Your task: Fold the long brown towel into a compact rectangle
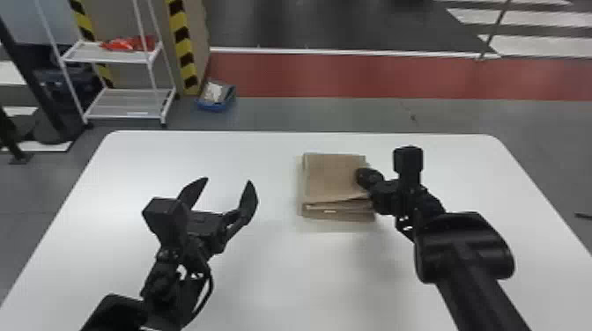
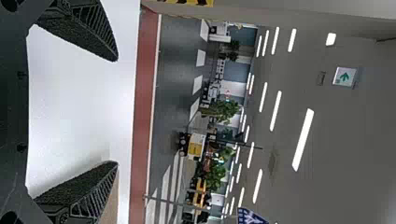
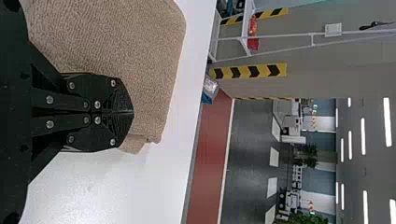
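Your left gripper [image 1: 228,180] stands wide open; right of it lies the folded brown towel [image 1: 330,176], your closed right gripper [image 1: 360,174] at its right edge, where a sideways drag could skew the stacked layers

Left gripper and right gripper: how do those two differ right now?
The left gripper has its fingers spread wide, while the right gripper has its fingers closed together. The left gripper is over the table, left of the towel; the right gripper is at the towel's right side. Both are black, with two fingers each.
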{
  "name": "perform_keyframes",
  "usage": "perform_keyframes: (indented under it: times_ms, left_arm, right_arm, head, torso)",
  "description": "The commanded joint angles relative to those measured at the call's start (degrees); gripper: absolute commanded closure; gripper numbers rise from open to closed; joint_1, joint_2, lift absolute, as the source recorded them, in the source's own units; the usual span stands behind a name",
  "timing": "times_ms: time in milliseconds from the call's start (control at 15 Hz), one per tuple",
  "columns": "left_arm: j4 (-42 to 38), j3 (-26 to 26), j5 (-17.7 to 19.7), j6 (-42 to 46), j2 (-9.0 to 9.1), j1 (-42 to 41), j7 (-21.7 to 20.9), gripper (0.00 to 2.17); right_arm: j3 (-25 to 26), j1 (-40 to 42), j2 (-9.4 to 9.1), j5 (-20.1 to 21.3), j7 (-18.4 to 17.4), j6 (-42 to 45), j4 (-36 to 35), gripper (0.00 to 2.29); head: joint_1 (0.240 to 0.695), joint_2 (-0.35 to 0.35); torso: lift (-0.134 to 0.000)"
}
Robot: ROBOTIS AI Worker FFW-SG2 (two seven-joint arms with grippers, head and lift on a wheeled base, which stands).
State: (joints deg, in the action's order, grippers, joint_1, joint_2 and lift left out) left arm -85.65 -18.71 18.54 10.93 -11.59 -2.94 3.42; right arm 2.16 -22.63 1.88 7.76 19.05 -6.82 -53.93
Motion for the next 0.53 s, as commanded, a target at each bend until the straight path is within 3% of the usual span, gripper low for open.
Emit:
perform_keyframes:
  times_ms: [0,267,467]
  left_arm:
    - [0.0,-0.2,0.0,0.0,-0.01,0.0,0.0,0.08]
    - [0.1,-0.2,0.3,0.2,-0.19,0.3,0.0,0.08]
    - [-0.2,-0.2,0.3,0.4,-0.28,0.0,0.1,0.08]
  right_arm:
    - [0.1,-1.2,0.14,1.4,0.0,0.2,2.4,2.2]
    - [1.6,0.9,0.4,0.7,0.8,4.9,2.0,2.2]
    - [1.8,8.9,0.4,-4.1,3.4,4.2,-14.2,2.2]
  head:
    - [0.695,-0.055]
    - [0.695,-0.064]
    - [0.695,-0.066]
  torso:
    - [-0.095]
    - [-0.095]
    - [-0.095]
